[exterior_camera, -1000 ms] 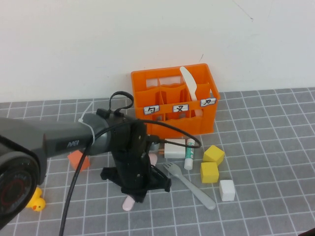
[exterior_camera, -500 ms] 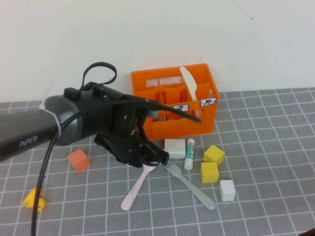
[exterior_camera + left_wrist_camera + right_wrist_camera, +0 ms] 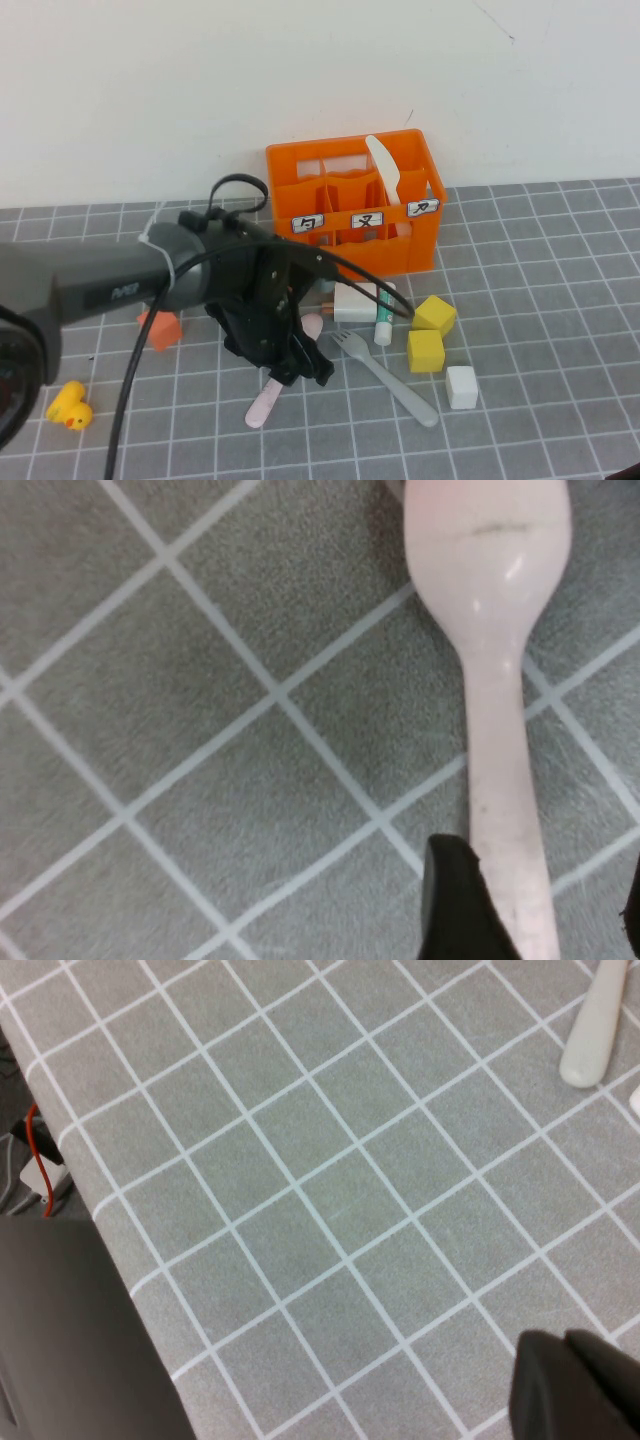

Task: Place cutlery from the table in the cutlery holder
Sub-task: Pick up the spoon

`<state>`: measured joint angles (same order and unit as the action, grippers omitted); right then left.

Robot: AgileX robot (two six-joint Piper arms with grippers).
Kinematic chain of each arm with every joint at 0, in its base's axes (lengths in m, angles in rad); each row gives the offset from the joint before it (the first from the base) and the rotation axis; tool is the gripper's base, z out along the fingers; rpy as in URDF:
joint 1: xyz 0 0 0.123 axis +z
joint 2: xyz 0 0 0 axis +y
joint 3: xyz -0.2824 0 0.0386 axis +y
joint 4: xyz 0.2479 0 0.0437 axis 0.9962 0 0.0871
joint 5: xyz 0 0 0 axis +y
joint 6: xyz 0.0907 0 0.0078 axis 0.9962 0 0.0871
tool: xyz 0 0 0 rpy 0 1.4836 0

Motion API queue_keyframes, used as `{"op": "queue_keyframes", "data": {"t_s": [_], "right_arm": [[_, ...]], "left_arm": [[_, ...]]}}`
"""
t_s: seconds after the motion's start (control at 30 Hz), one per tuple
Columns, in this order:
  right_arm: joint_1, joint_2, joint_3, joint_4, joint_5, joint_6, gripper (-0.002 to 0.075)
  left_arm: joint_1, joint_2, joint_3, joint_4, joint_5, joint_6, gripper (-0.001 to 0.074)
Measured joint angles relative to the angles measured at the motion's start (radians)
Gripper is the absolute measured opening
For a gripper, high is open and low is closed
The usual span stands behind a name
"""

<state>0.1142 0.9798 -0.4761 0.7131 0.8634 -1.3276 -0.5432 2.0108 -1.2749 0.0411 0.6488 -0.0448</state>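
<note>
A pale pink spoon [image 3: 262, 408] [image 3: 490, 590] lies flat on the dark grey tiled table [image 3: 540, 300]. My left gripper [image 3: 290, 365] [image 3: 540, 900] is low over it and open, one finger on each side of the handle, with a gap on one side. The grey fork [image 3: 385, 375] lies just right of it. A cream-white knife [image 3: 387, 172] stands in the orange cutlery holder [image 3: 370, 258] at the back. My right gripper [image 3: 565, 1350] is shut and empty above bare tiles, out of the high view; the fork's handle end [image 3: 598, 1030] shows far from it.
Between holder and fork lie a white block [image 3: 355, 300] and a glue stick [image 3: 384, 315]. To the right are two yellow cubes [image 3: 434, 314] and a white cube [image 3: 461, 386]. An orange cube [image 3: 160, 328] and a yellow duck [image 3: 70, 405] sit left. Table edge [image 3: 80, 1210] is near my right gripper.
My left arm is now over the spoon's handle, jaws opened. The spoon stays on the table.
</note>
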Motion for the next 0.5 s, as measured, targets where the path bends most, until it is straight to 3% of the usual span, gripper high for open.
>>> {"op": "queue_keyframes", "data": {"t_s": [0.5], "right_arm": [[0.000,0.000,0.000,0.000,0.000,0.000,-0.0003]], "left_arm": [[0.000,0.078,-0.002,0.013,-0.050,0.009,0.0313]]}}
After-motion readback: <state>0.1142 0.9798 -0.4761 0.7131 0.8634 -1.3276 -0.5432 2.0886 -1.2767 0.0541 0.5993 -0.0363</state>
